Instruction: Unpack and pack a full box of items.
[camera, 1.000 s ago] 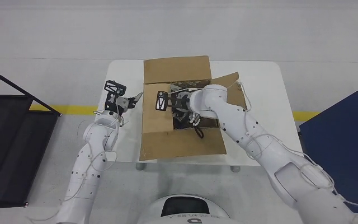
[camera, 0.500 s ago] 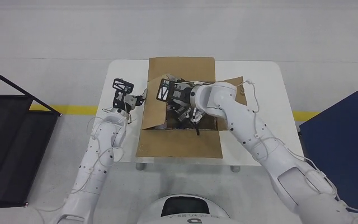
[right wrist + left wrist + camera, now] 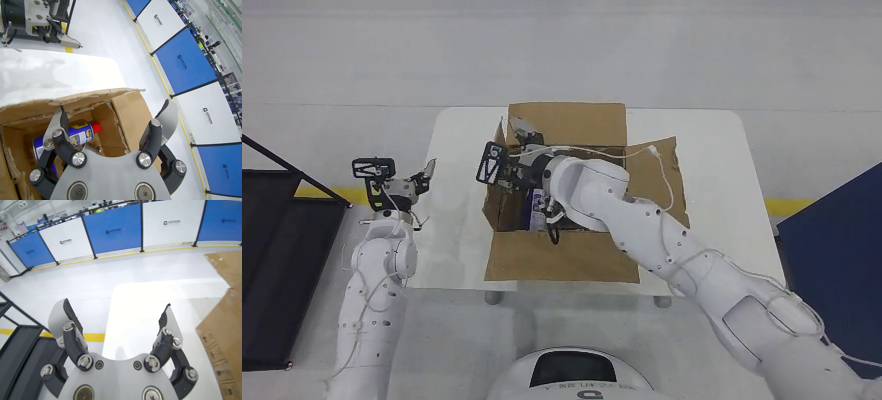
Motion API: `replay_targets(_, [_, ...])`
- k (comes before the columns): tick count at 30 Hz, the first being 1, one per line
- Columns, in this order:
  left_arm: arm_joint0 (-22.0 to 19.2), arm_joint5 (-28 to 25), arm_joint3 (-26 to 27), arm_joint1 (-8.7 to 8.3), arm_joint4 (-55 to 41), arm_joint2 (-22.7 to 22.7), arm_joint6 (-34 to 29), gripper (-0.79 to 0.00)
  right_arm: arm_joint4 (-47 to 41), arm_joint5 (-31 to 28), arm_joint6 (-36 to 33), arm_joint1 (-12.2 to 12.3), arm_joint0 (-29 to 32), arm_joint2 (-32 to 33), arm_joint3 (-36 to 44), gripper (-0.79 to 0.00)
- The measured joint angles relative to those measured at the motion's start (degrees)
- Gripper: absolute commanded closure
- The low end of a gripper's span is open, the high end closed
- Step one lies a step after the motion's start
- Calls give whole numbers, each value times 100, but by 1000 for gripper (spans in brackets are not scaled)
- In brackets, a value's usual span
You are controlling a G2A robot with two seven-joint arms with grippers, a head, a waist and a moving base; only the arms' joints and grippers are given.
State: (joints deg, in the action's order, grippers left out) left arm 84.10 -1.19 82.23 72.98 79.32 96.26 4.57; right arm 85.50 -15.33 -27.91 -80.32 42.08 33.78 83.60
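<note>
The cardboard box (image 3: 567, 122) stands open near the middle of the white table (image 3: 702, 140), with flaps spread outward on its far, right and near sides. The cardboard edge on its left side is ragged and torn. Inside, a blue spray can (image 3: 81, 133) with a red cap (image 3: 96, 127) lies on its side close to a corner of the box. A second blue can (image 3: 37, 151) lies beside it, partly hidden by the wrist hardware.

The right gripper (image 3: 114, 108) hangs over the box's far left corner, its 2 fingers spread wide and holding nothing. 1 finger (image 3: 63, 117) sits above the spray can, and the other is seen past the box wall.

The left gripper (image 3: 117, 303) is at the table's left edge, well apart from the box, and its jaws are likewise spread apart and empty.

A black metal rack (image 3: 282, 250) stands on the floor left of the table, and a yellow floor line (image 3: 322, 192) runs behind it. Blue and white partition panels (image 3: 113, 232) line the far side of the room.
</note>
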Motion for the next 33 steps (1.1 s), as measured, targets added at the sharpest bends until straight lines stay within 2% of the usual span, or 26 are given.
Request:
replay_targets(4, [293, -85, 27, -39, -301, 434, 138, -785, 0, 144, 4, -361, -344, -567, -603, -785])
replay_targets(9, [332, -97, 32, -41, -327, 466, 160, -785, -255, -14, -8, -810, -680, -1044, -1319, -785])
replay_targets(12, [331, -96, 31, -40, -326, 465, 159, -785, -523, -157, 6, -982, -800, -1059, -1611, -785])
replay_targets(15, [331, -96, 31, -40, -326, 465, 159, -785, -935, -456, 122, -1014, -819, -857, -1705, -785])
replay_targets(20, [331, -96, 31, -40, -326, 466, 159, -785, -1184, -1228, 130, -757, -572, -330, -1439, -785])
replay_targets(24, [332, -96, 31, -41, -327, 466, 159, -785, -1270, -2089, 110, -331, 14, 432, -897, -785])
replay_targets(27, [332, -96, 31, -41, -327, 466, 159, -785, -1238, -2510, 35, -23, 575, 1094, -321, -785])
replay_targets(30, [332, -96, 31, -41, -327, 466, 159, -785, -1178, -2758, -108, 232, 1158, 1761, 350, -785])
replay_targets(33, [331, -96, 31, -41, -327, 466, 159, -785, -1141, -2779, -178, 301, 1385, 2027, 650, -785])
